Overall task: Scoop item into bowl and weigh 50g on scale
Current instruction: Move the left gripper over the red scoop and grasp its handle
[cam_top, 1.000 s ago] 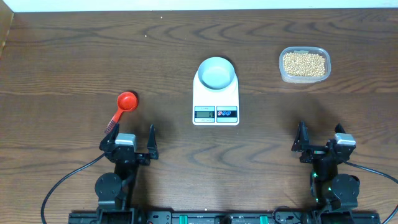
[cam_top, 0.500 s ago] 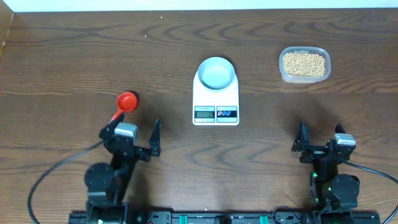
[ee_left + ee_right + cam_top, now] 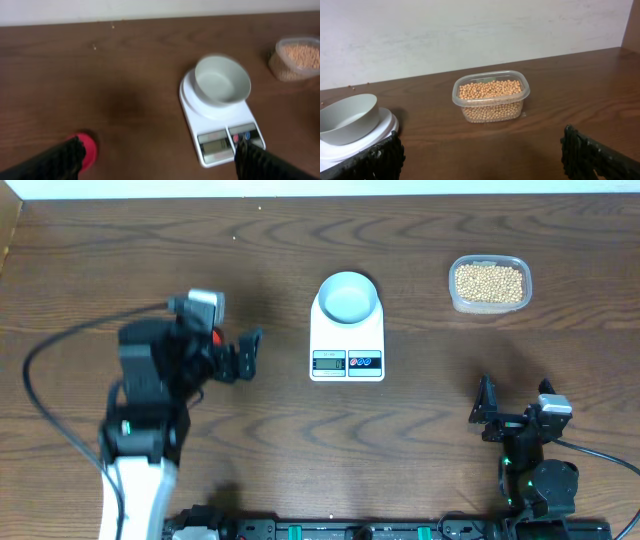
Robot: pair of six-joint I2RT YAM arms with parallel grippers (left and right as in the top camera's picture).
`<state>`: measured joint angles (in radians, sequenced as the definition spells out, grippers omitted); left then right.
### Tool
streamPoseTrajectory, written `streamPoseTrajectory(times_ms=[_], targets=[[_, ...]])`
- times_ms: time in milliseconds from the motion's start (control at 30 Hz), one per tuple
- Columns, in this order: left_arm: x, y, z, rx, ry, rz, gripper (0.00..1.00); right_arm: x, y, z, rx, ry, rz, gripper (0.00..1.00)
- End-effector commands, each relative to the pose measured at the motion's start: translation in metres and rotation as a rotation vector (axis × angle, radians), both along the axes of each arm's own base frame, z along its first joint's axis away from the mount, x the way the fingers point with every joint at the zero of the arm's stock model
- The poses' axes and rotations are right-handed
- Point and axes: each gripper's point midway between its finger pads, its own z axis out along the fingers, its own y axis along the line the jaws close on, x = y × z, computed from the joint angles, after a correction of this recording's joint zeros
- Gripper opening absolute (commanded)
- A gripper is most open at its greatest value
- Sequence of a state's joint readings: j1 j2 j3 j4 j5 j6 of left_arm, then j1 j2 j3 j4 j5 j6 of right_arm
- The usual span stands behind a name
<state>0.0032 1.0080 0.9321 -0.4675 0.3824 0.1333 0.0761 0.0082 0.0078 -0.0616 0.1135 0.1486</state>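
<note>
Nearest us, the right hand (image 3: 515, 412) sits low at the near edge of the counter (image 3: 120, 260), its two fingers spread wide with nothing between them. The left hand (image 3: 160, 162) is farther out over the left half, also spread wide and holding nothing. Its arm is smeared in the overhead view, so we can make out only one of its fingers there. Under that arm lies one red scoop (image 3: 86, 150). From above only a sliver of it shows, and in the blurred left wrist view a dark finger cuts it off. At the middle stands one white scale (image 3: 347, 338) with one grey display and three small round buttons, one red and two blue. Whatever is printed or shown on it is too small for us to read. One pale bowl (image 3: 348, 298) sits on the scale's far end, empty. Off to the right and slightly beyond, one clear tub (image 3: 452, 292) holds the tan beans (image 3: 489, 282), too many for us to count.
</note>
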Motion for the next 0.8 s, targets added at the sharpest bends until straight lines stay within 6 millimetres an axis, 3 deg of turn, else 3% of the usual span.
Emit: streamPoseTrajectory(times_ms=[0,133,300,567,767], targets=[[0.021,-0.004,0.001,-0.015,0.108,-0.092,0.98,0.0,-0.003,-0.001,-0.005,0.001,-0.015,0.99],[0.038,0.009,-0.023,-0.057,0.289,-0.066,0.98,0.0,-0.003,-0.001,-0.005,0.001,-0.015,0.99],[0.052,0.02,-0.056,-0.06,0.386,-0.034,0.98,0.0,-0.003,-0.001,-0.005,0.001,-0.015,0.99],[0.07,0.076,-0.104,0.11,0.474,0.146,0.98,0.0,-0.003,-0.001,-0.005,0.001,-0.015,0.99],[0.076,0.1,-0.126,0.118,0.502,0.167,0.99,0.0,-0.003,-0.001,-0.005,0.001,-0.015,0.99]])
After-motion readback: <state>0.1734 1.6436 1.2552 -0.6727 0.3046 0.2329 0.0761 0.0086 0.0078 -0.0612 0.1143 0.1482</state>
